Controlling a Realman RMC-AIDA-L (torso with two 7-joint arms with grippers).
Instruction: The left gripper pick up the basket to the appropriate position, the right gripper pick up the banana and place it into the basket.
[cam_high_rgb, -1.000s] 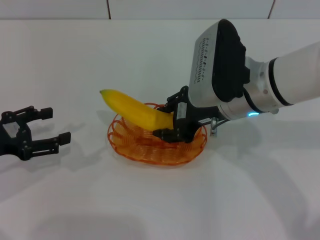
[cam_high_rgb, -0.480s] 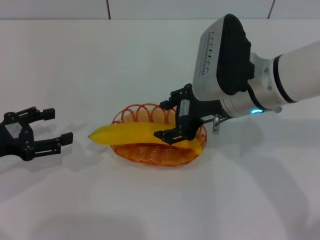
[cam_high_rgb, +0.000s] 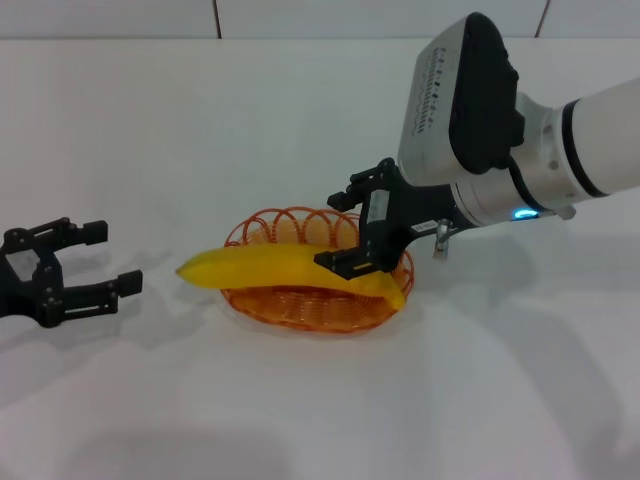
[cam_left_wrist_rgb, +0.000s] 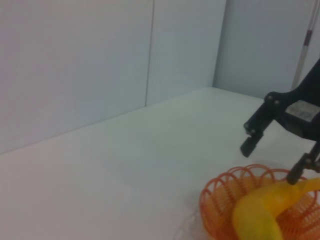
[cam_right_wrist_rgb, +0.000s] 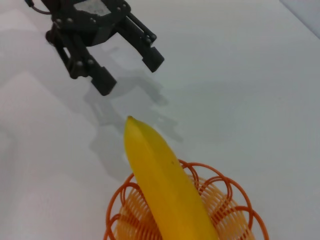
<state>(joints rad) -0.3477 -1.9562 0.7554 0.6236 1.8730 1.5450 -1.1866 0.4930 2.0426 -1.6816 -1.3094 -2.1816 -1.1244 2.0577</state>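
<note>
Resting low over the white table (cam_high_rgb: 300, 400) on my far left, my left gripper (cam_high_rgb: 95, 258) has its fingers spread apart and holds nothing, well clear of the basket (cam_high_rgb: 300, 305). The orange wire basket sits on the table near the middle, and the banana (cam_high_rgb: 285, 268) lies across it, its left tip jutting out past the rim toward my left gripper. My right gripper (cam_high_rgb: 350, 230) hovers over the basket's right half, its fingers apart and empty, the near one above the banana.
</note>
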